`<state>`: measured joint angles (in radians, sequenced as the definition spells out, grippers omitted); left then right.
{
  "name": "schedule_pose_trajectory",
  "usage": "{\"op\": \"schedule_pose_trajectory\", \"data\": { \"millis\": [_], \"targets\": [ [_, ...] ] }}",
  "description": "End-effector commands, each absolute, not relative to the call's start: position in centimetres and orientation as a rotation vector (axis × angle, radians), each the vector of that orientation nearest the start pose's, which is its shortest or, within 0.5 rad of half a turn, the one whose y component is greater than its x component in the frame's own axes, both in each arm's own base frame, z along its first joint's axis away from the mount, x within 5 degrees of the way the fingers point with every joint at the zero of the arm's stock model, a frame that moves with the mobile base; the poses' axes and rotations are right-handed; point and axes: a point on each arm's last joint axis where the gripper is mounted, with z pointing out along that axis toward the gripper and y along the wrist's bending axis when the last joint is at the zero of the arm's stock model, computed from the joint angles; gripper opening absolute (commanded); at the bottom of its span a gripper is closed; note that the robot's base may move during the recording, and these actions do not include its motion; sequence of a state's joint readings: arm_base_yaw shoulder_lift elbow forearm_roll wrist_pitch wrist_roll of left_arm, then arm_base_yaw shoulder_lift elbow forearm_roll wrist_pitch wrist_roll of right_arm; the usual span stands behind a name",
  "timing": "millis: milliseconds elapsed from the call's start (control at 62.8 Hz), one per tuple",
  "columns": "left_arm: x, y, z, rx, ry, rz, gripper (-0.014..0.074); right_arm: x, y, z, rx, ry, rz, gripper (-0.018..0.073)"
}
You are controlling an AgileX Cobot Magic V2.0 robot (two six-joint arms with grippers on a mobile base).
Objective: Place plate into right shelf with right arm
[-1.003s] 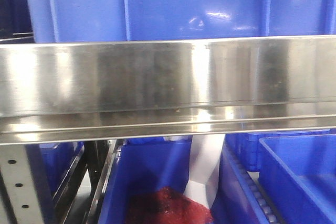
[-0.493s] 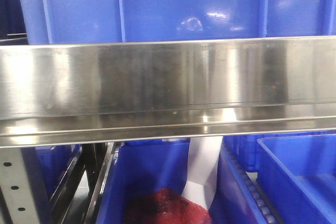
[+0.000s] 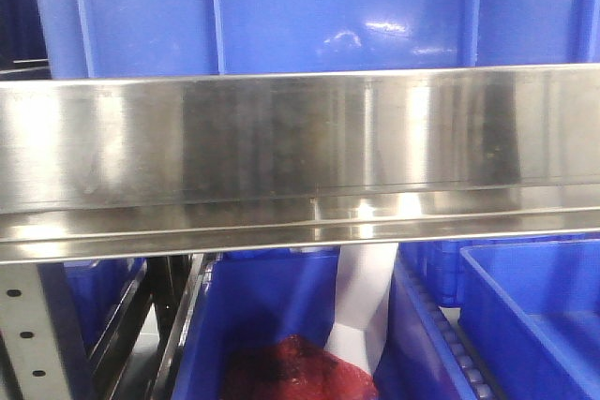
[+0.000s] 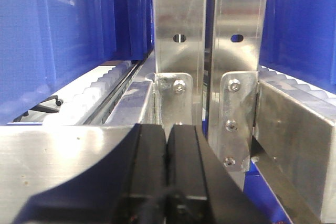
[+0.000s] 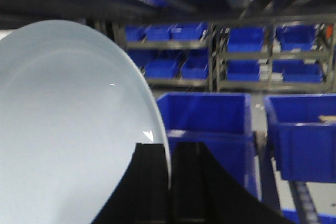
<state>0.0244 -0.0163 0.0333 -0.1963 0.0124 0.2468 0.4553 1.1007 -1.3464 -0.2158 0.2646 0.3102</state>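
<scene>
In the right wrist view my right gripper (image 5: 170, 153) is shut on the rim of the white round plate (image 5: 68, 129), which fills the left half of that view, held on edge in open space short of the racks. The right shelf shows in the front view as a wide brushed-steel rail (image 3: 300, 152) with grey perforated uprights (image 3: 23, 325) and blue bins. In the left wrist view my left gripper (image 4: 167, 140) is shut on nothing, close in front of two steel uprights (image 4: 210, 30) of the rack. Neither gripper nor the plate shows in the front view.
A large blue bin (image 3: 309, 7) sits above the rail. Below it a blue bin (image 3: 272, 325) holds red mesh material (image 3: 295, 372) and a white sheet (image 3: 364, 297); another blue bin (image 3: 534, 316) stands to the right. Blue bins (image 5: 205, 119) and further racks (image 5: 273, 51) lie ahead of the plate.
The front view has shifted slightly, the rack's contents sliding a little to the left, then held still over the last half second.
</scene>
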Motion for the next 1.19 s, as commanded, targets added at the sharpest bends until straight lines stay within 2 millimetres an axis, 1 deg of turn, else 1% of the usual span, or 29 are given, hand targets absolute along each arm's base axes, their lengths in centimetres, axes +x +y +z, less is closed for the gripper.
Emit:
{"op": "schedule_pose_trajectory", "data": {
  "millis": [0, 80, 95, 111, 207, 430, 541, 668, 859, 891, 955, 1003, 1018, 1050, 1130, 1146, 1178],
  "targets": [
    [5.5, 0.2, 20.7, 0.008, 1.425, 0.064, -0.0047, 21.5, 11.2, 52.2, -0.289, 1.377, 0.407, 0.0054],
    [5.5, 0.2, 20.7, 0.008, 1.425, 0.064, -0.0047, 23.5, 12.9, 51.4, -0.326, 1.425, 0.4, 0.0054],
    [5.5, 0.2, 20.7, 0.008, 1.425, 0.064, -0.0047, 23.6, 12.9, 51.5, -0.326, 1.426, 0.399, 0.0054],
    [5.5, 0.2, 20.7, 0.008, 1.425, 0.064, -0.0047, 24.3, 13.3, 51.0, -0.329, 1.454, 0.393, 0.0054],
    [5.5, 0.2, 20.7, 0.008, 1.425, 0.064, -0.0047, 26.1, 14.2, 49.8, -0.34, 1.519, 0.373, 0.0054],
    [5.5, 0.2, 20.7, 0.008, 1.425, 0.064, -0.0047, 29.0, 15.6, 46.9, -0.395, 1.611, 0.296, 0.0054],
    [5.5, 0.2, 20.7, 0.008, 1.425, 0.064, -0.0047, 30.0, 15.9, 45.6, -0.427, 1.656, 0.243, 0.0054],
    [5.5, 0.2, 20.7, 0.008, 1.425, 0.064, -0.0047, 30.7, 16.2, 44.5, -0.437, 1.705, 0.224, 0.0054],
    [5.5, 0.2, 20.7, 0.008, 1.425, 0.064, -0.0047, 31.1, 16.4, 43.7, -0.442, 1.752, 0.207, 0.0067],
    [5.5, 0.2, 20.7, 0.008, 1.425, 0.064, -0.0047, 31.1, 16.4, 43.7, -0.442, 1.753, 0.207, 0.0084],
    [5.5, 0.2, 20.7, 0.008, 1.425, 0.064, -0.0047, 31.0, 16.3, 43.8, -0.441, 1.757, 0.205, 0.0184],
    [5.5, 0.2, 20.7, 0.008, 1.425, 0.064, -0.0047, 30.9, 16.2, 43.9, -0.439, 1.757, 0.204, 0.0291],
    [5.5, 0.2, 20.7, 0.008, 1.425, 0.064, -0.0047, 30.9, 16.2, 43.9, -0.438, 1.758, 0.203, 0.0351],
    [5.5, 0.2, 20.7, 0.008, 1.425, 0.064, -0.0047, 30.9, 16.2, 44.0, -0.437, 1.759, 0.203, 0.0431],
    [5.5, 0.2, 20.7, 0.008, 1.425, 0.064, -0.0047, 30.6, 16.0, 44.4, -0.432, 1.759, 0.2, 0.0614],
    [5.5, 0.2, 20.7, 0.008, 1.425, 0.064, -0.0047, 30.5, 15.9, 44.5, -0.431, 1.759, 0.2, 0.0636],
    [5.5, 0.2, 20.7, 0.008, 1.425, 0.064, -0.0047, 30.4, 15.8, 44.7, -0.428, 1.757, 0.199, 0.0643]
  ]
}}
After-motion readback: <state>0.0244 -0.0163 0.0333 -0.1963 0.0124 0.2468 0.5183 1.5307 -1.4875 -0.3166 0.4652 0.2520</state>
